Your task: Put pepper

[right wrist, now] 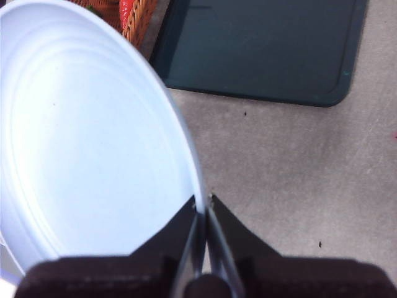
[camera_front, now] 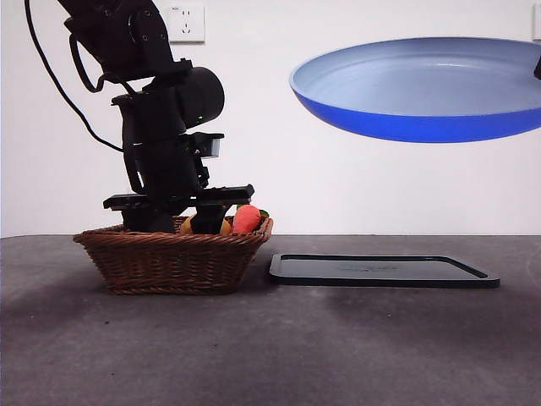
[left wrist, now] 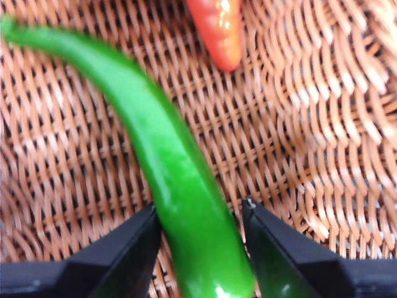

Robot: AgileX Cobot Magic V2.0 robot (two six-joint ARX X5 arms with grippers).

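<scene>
Early stage, by my read: pepper (left wrist: 180, 186) lying on the basket (camera_front: 169, 258) floor, not yet lifted. Left gripper (left wrist: 201, 214) is reaching into the basket, jaws spread either side of the pepper. Right gripper (right wrist: 203, 202) is pinching the plate (right wrist: 80, 143) rim, holding it aloft above the tray (camera_front: 380, 271). Carrot (left wrist: 217, 28) lying beyond the jaws, clear of them.

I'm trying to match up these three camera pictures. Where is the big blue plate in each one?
Front view: the blue plate hangs in the air at the upper right, above the dark tray.
Left wrist view: not in it; only the basket's weave, the green pepper and a red-orange vegetable show.
Right wrist view: its pale inside fills the left, its rim pinched by the right gripper.
Shared landmark: the wicker basket, visible in all three.
</scene>
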